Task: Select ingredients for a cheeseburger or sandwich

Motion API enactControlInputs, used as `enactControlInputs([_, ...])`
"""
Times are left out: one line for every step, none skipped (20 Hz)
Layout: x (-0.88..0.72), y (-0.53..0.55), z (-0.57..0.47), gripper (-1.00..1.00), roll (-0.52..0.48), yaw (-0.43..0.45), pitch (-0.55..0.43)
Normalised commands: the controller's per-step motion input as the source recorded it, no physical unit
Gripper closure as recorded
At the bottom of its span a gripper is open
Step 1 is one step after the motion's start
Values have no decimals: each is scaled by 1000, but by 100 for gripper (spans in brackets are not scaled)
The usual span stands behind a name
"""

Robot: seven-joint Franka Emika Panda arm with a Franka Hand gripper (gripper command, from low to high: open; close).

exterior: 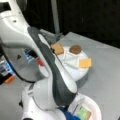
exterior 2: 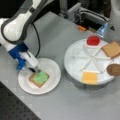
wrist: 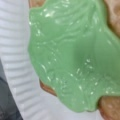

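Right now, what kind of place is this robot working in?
Probably a robotics lab bench staged as a toy kitchen: a grey worktable, a white segmented tray of toy food, and the arm's pincer at green toy lettuce on a white paper plate.

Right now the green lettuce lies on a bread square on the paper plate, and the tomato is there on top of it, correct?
Not quite. The lettuce does lie on a bread square on the paper plate, but the tomato is in the segmented tray, as a front view shows.
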Motion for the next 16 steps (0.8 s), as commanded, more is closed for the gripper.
enactControlInputs([163, -153, 1, -100, 150, 73, -59])
enactControlInputs([138, -152, 44, -100, 130, 69, -51])
enactControlInputs([121, -149, 68, -100, 125, 68, -49])
enactControlInputs([91, -140, 109, -100, 70, 58, -38])
enactControlInputs([53, -119, 162, -100, 18, 53, -24])
enactControlInputs([30, -97, 187, -100, 5, 53, -19])
enactControlInputs([-5, -70, 236, -100, -45, 46, -11])
enactControlInputs([-45, -26, 291, -100, -121, 47, 2])
enactControlInputs([-91, 33, 354, -100, -257, 57, 50])
enactControlInputs([-134, 108, 413, -100, -359, 55, 69])
enactControlInputs([-158, 164, 427, -100, -378, 53, 78])
enactControlInputs([-190, 236, 463, -100, -400, 38, 91])
enactControlInputs([-223, 326, 473, -100, -477, 2, 89])
enactControlInputs([-258, 417, 465, -100, -533, -28, 75])
enactControlInputs([-276, 474, 426, -100, -528, -41, 66])
enactControlInputs([-301, 541, 376, -100, -592, -61, 30])
